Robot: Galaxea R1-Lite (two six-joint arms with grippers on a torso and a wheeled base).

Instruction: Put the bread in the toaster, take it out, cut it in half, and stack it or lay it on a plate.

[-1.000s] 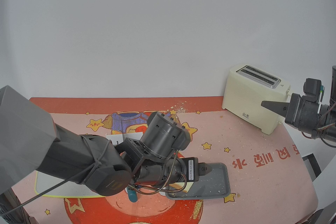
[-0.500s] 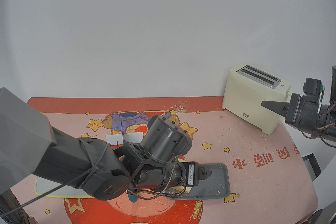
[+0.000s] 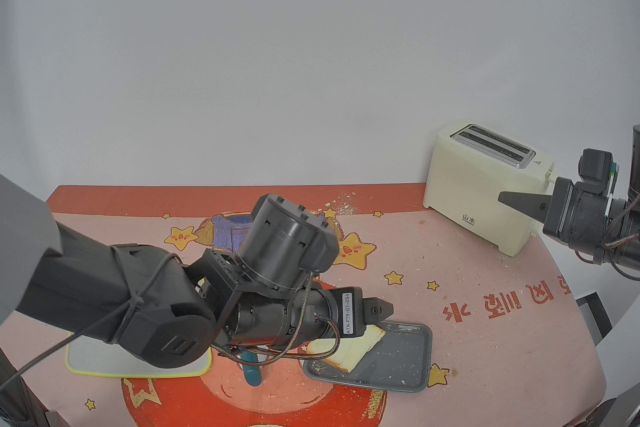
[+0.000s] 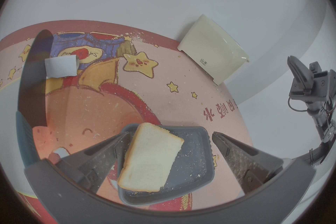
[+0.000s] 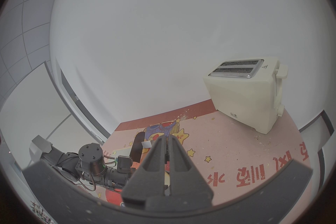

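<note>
So the bread (image 3: 353, 347) is one pale slice with a thin light crust, lying flat-ish in the plate (image 3: 403, 363) (really a grey rectangular tray with crumbs in it). It sits at the tray's left end, with one edge riding up over the rim. The tray is near the front of the table. The toaster (image 3: 483, 185) is cream with two slots on top and stands upright at the far right corner, turned at an angle, well apart from the tray. The knife (image 3: 251, 373) has a teal handle and lies left of the tray, just beside a white cutting board (image 3: 133, 365) with a yellow-green edge.
</note>
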